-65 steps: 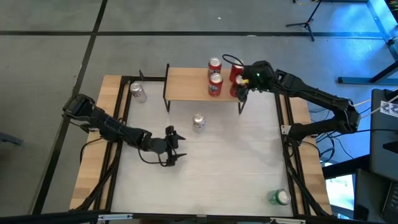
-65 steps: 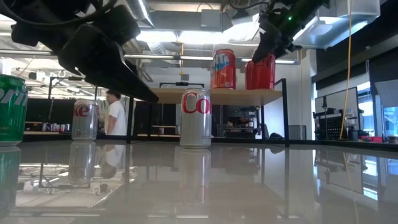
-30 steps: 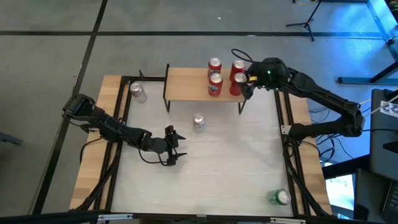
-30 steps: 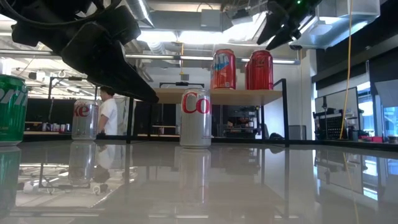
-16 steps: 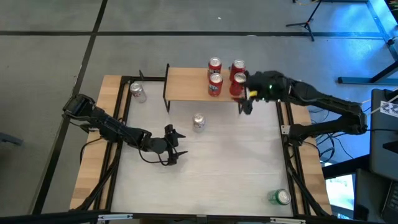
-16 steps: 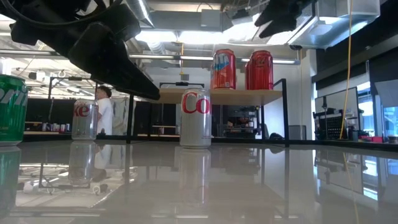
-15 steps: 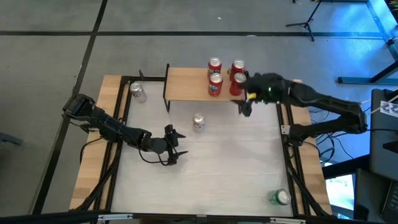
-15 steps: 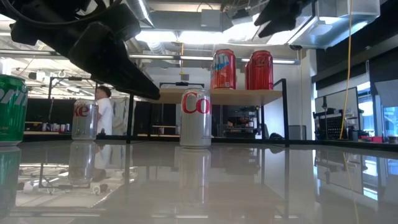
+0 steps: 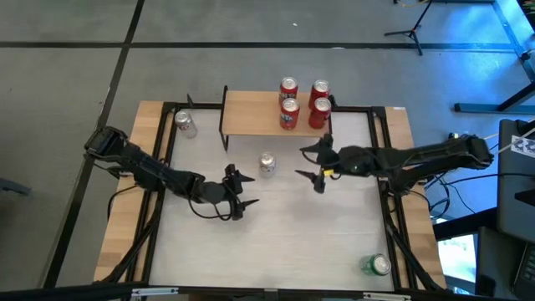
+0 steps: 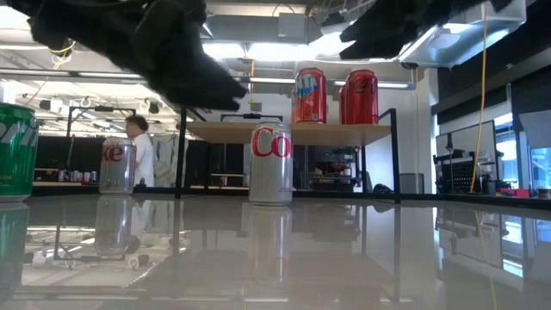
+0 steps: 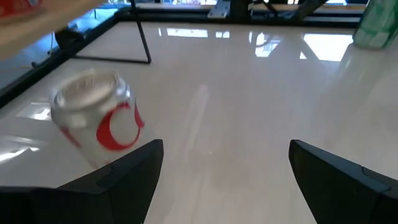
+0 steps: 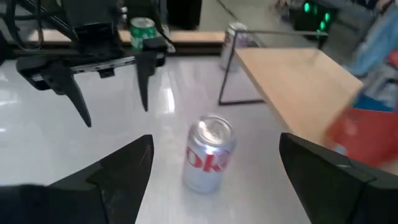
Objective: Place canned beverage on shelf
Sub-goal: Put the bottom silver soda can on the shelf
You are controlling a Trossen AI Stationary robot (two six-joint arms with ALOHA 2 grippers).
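Observation:
The shelf (image 9: 255, 113) stands at the table's far side with several red cans (image 9: 318, 111) upright on its right half. They also show in the low view (image 10: 360, 96). A silver can (image 9: 267, 164) stands upright on the table just in front of the shelf. My right gripper (image 9: 309, 167) is open and empty to its right, with the can (image 12: 208, 152) ahead between its spread fingers. My left gripper (image 9: 248, 191) is open and empty on the can's near-left side, and the can (image 11: 96, 121) shows off to one side in its wrist view.
A second silver can (image 9: 185, 124) stands on the table left of the shelf. A green can (image 9: 375, 265) stands at the near right corner. The table's black frame rails (image 9: 389, 209) run along both sides. A person (image 10: 142, 159) is in the room behind.
My right gripper has left the shelf's right end. It has come toward the near edge and to the left, still higher than the silver can beside it, and stays open. The red cans stand still on the shelf. My left gripper has shifted a little toward the silver can.

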